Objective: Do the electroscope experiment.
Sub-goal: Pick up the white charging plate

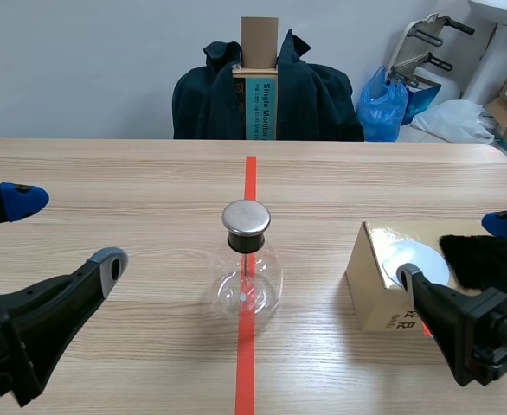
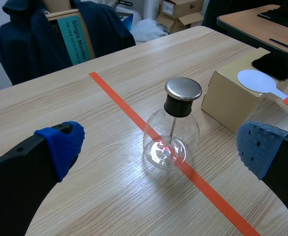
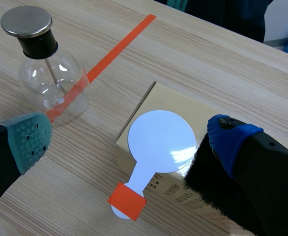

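Fingers (image 2: 60, 142) of the left gripper (image 1: 67, 232) and right gripper (image 1: 455, 251) stood spread, holding nothing. By the right one, a thin white paddle (image 3: 161, 140), likely light and stiff, lay on a cardboard box (image 1: 370, 285) beside black fur (image 1: 483, 259), its taped handle (image 3: 128, 200) overhanging, the likeliest hold. Beyond, the fragile-looking glass electroscope (image 1: 247, 281) sat mid-table on the red line (image 1: 250, 177).

Ahead of the widely parted left gripper (image 1: 63, 232), bare wooden surface (image 1: 132, 173) is found free up to the round clear glass flask with a metal cap (image 1: 247, 268). The flask stands alone, and open room is seen all round it. A gap of bare surface is seen between the flask and the tan cardboard box (image 1: 370, 290). Between the spread fingers of the right gripper (image 3: 130, 138), the box top is taken up by the flat white round paddle with an orange-taped handle (image 3: 161, 142). The black furry cloth (image 1: 487, 259) lies just beside the paddle, at the blue-padded finger.
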`<state>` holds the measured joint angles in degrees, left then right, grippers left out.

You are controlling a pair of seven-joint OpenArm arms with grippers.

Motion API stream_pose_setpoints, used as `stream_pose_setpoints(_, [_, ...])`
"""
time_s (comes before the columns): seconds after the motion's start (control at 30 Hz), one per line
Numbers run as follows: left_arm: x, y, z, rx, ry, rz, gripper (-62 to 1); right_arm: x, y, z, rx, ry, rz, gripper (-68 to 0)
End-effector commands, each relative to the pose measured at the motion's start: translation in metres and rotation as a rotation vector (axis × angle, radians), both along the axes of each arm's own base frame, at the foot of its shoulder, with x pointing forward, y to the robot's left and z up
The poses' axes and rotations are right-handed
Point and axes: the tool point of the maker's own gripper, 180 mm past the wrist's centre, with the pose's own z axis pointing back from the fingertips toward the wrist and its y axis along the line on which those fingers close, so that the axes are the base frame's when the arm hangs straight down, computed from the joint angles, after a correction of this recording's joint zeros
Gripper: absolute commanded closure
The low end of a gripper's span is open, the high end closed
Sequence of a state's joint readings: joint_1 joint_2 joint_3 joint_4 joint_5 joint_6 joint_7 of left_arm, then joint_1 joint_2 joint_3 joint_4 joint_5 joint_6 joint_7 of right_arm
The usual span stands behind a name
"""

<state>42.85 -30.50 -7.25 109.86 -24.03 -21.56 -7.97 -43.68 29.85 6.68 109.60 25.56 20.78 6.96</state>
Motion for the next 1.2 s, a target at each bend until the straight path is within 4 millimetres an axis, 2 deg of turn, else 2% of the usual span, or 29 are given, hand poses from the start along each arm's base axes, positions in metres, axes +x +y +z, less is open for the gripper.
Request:
stream_pose_setpoints(0.0, [0.001,-0.003,0.008,-0.021,-0.027,-0.005,-62.3,0.004,0.003,0.01,0.016,-0.031,0.004,-67.9])
stream_pose_setpoints(0.43, [0.001,-0.003,0.008,-0.021,-0.027,-0.005,-62.3,0.004,0.004,0.008,-0.024,-0.038,0.022,-67.9])
stream_pose_setpoints(0.6, [0.001,-0.003,0.008,-0.021,-0.027,-0.005,-62.3,-0.016,0.025,0.008,-0.282,-0.1,0.191,-67.9])
stream_pose_setpoints(0.7, [0.001,-0.003,0.008,-0.021,-0.027,-0.005,-62.3,-0.044,0.047,0.005,-0.478,-0.172,0.374,-67.9])
stream_pose_setpoints(0.8, [0.001,-0.003,0.008,-0.021,-0.027,-0.005,-62.3,-0.076,0.058,-0.014,-0.683,-0.216,0.546,-67.9])
stream_pose_setpoints(0.9, [0.001,-0.003,0.008,-0.021,-0.027,-0.005,-62.3,-0.09,0.05,-0.03,-0.895,-0.296,0.59,-67.9])
stream_pose_setpoints(1.07, [0.001,-0.003,0.008,-0.022,-0.026,-0.007,-62.3,-0.082,0.028,-0.039,-1.13,-0.499,0.482,-67.9])
stream_pose_setpoints(1.17, [0.001,-0.003,0.008,-0.022,-0.026,-0.007,-62.3,-0.075,0.017,-0.045,-1.21,-0.583,0.405,-67.9])
